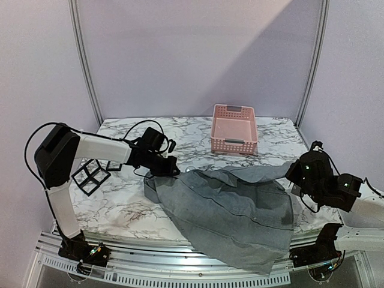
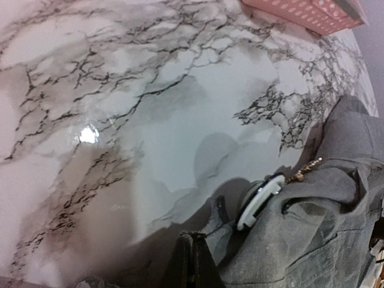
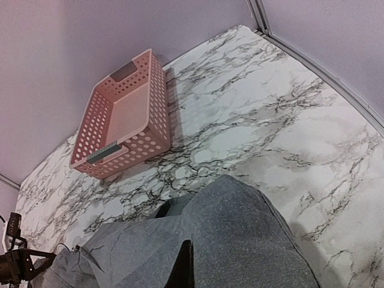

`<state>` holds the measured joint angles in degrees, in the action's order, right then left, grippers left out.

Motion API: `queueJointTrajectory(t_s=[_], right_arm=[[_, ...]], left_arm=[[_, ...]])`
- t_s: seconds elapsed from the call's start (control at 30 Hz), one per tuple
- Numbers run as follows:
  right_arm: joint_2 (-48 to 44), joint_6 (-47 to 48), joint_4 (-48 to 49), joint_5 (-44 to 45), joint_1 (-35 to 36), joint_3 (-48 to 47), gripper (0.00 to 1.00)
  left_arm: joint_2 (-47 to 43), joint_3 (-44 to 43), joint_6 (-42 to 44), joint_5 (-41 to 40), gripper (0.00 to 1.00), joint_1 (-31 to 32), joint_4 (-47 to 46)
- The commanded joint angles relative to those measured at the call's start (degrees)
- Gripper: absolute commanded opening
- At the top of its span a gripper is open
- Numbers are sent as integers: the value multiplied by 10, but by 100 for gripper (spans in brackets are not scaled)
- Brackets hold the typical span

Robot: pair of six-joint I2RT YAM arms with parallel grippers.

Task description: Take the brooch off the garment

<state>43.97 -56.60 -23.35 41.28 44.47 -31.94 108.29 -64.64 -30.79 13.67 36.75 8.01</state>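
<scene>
While the brooch (image 2: 261,201) is sitting tilted on the garment (image 2: 324,240) at the edge nearest the left arm, its pale disc is showing edge-on, slanting up to the right with a gold chain (image 2: 303,170) trailing beyond. The left gripper (image 2: 192,255) is moving just short of it, jaws closed. Cloth is touching its tips, though I cannot tell if any is pinched. The brooch is lying ahead and right of those tips. The right gripper (image 3: 187,267), well apart, is clamping the garment's opposite end.

Marbled desk (image 1: 120,207). Pink basket (image 1: 233,145) at far edge, black wire frame (image 1: 90,176) left. Grey garment (image 1: 234,210) spread near-right, draping over front edge.
</scene>
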Motion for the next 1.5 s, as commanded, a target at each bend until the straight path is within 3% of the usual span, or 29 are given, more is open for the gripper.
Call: queueJointTrajectory(t_s=[0.0, 0.3, 0.5, 0.6, 0.73, 0.93, 1.1, 1.3, 1.47], right_arm=[[17, 60, 104, -1, 1, -4, 0], [46, 269, 269, 32, 0, -143, 0], [-26, 396, 361, 13, 1, -168, 0], [-61, 463, 401, -14, 1, -168, 0], [-73, 507, 414, -44, 0, -179, 0], [-51, 491, 415, -12, 1, -160, 0], [15, 446, 403, 107, -6, -112, 0], [111, 250, 289, 8, -133, -80, 0], [151, 158, 236, -2, -152, -63, 0]], left_arm=[[-58, 12, 20, -20, 0, 5, -17], [-263, 34, 117, -123, 0, -16, -89], [-492, 120, 177, -155, 0, -16, -170], [-579, 136, 198, -142, 0, -16, -154], [-616, 95, 202, -111, 0, -15, -85], [-563, 76, 163, -103, 0, -15, -40], [-406, 96, 136, -169, 0, -18, -98], [-185, 16, 129, -172, 0, -35, -152], [-61, -82, 148, -114, 0, -37, -134]])
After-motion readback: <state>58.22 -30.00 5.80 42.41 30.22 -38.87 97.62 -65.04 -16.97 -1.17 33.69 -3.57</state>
